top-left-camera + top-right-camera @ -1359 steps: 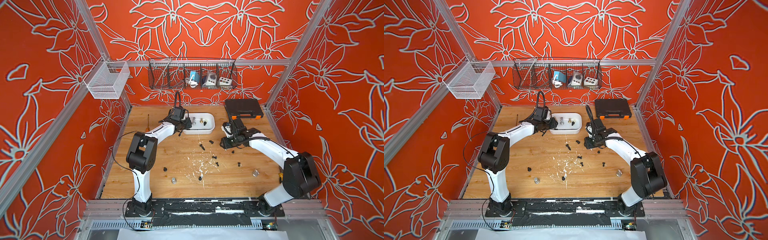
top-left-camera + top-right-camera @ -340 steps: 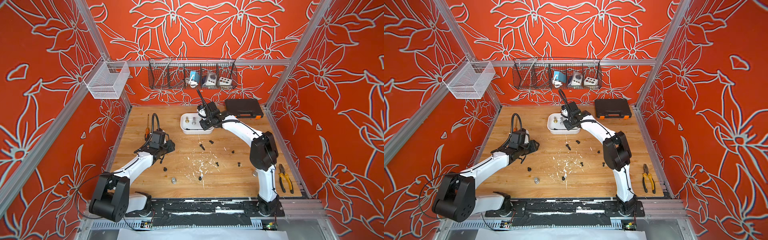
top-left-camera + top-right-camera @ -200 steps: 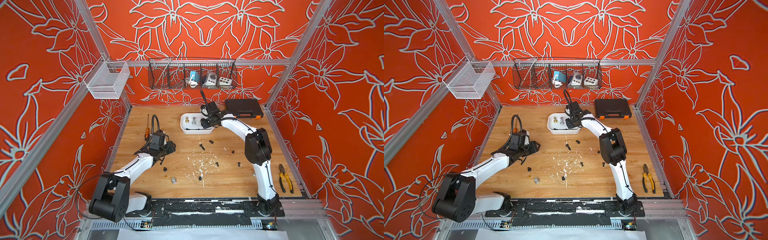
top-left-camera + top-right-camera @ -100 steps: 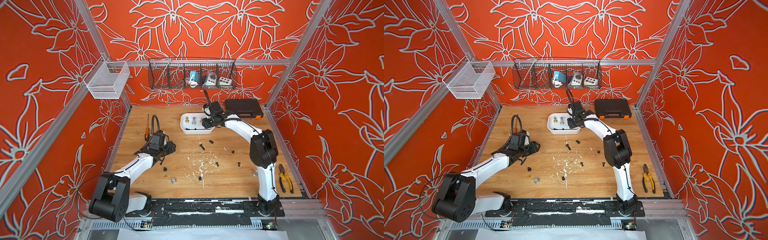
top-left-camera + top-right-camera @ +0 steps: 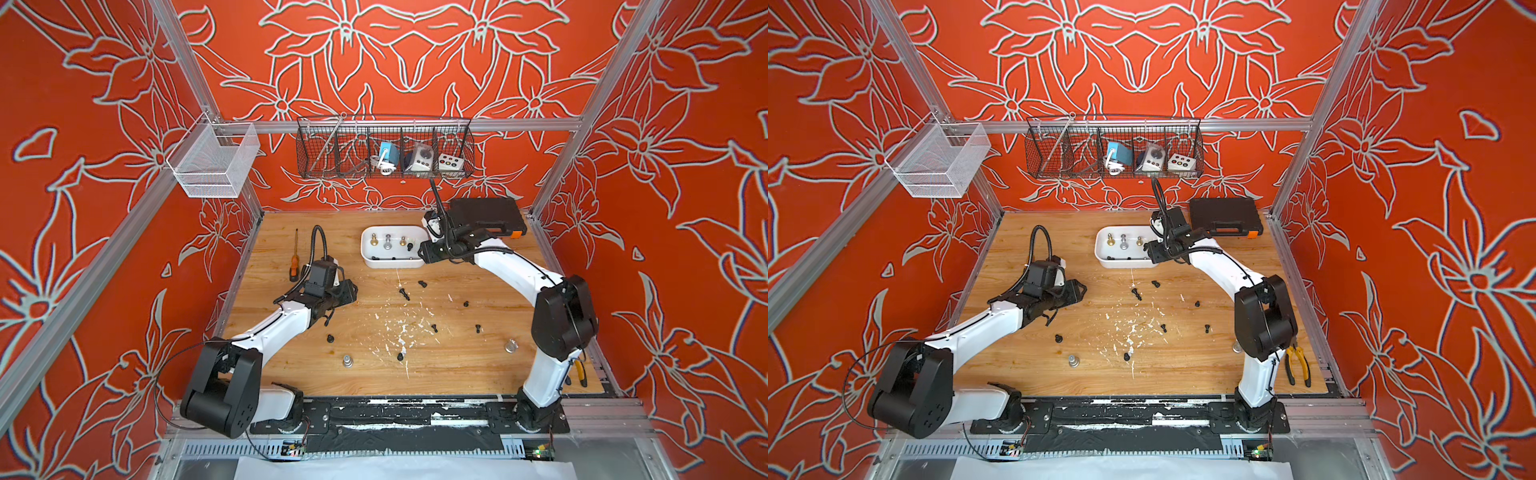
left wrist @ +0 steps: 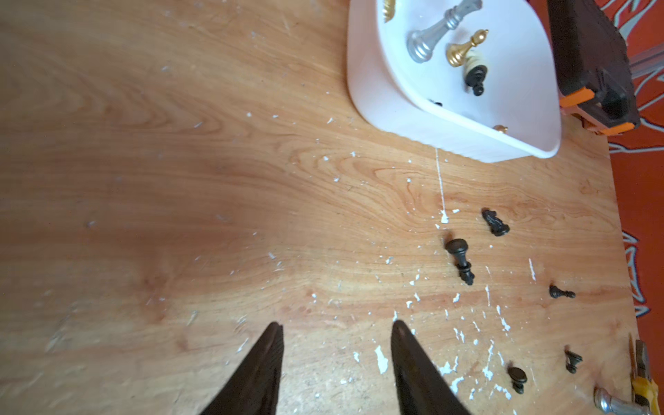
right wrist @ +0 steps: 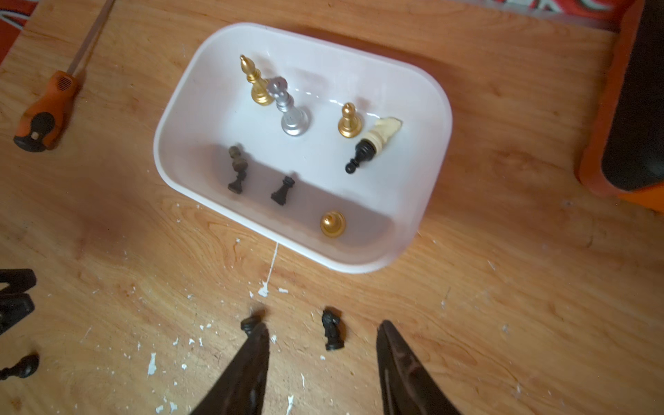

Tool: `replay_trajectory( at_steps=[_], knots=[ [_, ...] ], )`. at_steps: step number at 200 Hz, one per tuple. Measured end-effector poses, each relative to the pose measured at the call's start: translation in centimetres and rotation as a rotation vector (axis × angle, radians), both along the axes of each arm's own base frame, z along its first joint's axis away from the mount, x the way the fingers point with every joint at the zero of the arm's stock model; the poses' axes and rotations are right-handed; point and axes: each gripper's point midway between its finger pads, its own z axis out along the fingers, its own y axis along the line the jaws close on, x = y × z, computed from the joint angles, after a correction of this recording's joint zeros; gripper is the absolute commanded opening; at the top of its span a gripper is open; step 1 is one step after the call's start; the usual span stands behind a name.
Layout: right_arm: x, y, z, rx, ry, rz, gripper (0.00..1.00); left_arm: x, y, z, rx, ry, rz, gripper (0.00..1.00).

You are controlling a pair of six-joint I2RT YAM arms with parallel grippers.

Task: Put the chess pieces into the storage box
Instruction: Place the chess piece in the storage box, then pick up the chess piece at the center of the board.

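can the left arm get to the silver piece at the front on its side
Probably yes: the left tool is open and empty, and the silver piece stands on bare wood beside that arm. A small black piece nearby might get nudged.

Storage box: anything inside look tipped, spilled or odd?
Nothing spilled or damaged. In the storage box, the cream piece lies on its side, a toppled black pawn against it; the gold bishop and silver piece nearby stand upright. White flecks dot the table beside the box.
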Motion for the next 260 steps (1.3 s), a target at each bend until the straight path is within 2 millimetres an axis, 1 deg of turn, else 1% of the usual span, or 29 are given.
replay_trajectory(
  at_steps=[46,85,113,141,166,199,222,260],
  knots=[
    [-2.7,-3.9,-1.0,-0.004,0.038,-0.069,0.52,0.8,-4.3,0.1,0.042,-0.005,-0.107,0.50],
    [-5.0,-7.0,-2.8,-0.012,0.087,-0.134,0.52,1.9,-8.5,0.0,0.089,-0.011,-0.199,0.51],
    [-6.2,-8.4,-3.7,-0.019,0.109,-0.165,0.52,2.5,-11.3,-0.6,0.115,-0.006,-0.255,0.50],
    [-6.8,-9.2,-3.7,-0.017,0.109,-0.184,0.53,2.8,-13.5,-1.8,0.148,0.008,-0.298,0.49],
    [-7.3,-9.8,-3.6,-0.012,0.102,-0.201,0.53,3.1,-14.7,-2.7,0.186,0.012,-0.316,0.49],
    [-7.7,-10.3,-3.7,-0.004,0.100,-0.217,0.53,3.7,-15.7,-3.5,0.223,0.013,-0.327,0.48],
    [-7.8,-10.5,-4.0,-0.005,0.107,-0.223,0.53,4.0,-15.9,-4.2,0.250,0.016,-0.328,0.47],
    [-7.7,-10.5,-3.9,-0.002,0.103,-0.223,0.53,4.2,-16.2,-5.2,0.285,0.023,-0.328,0.44]
  ],
)
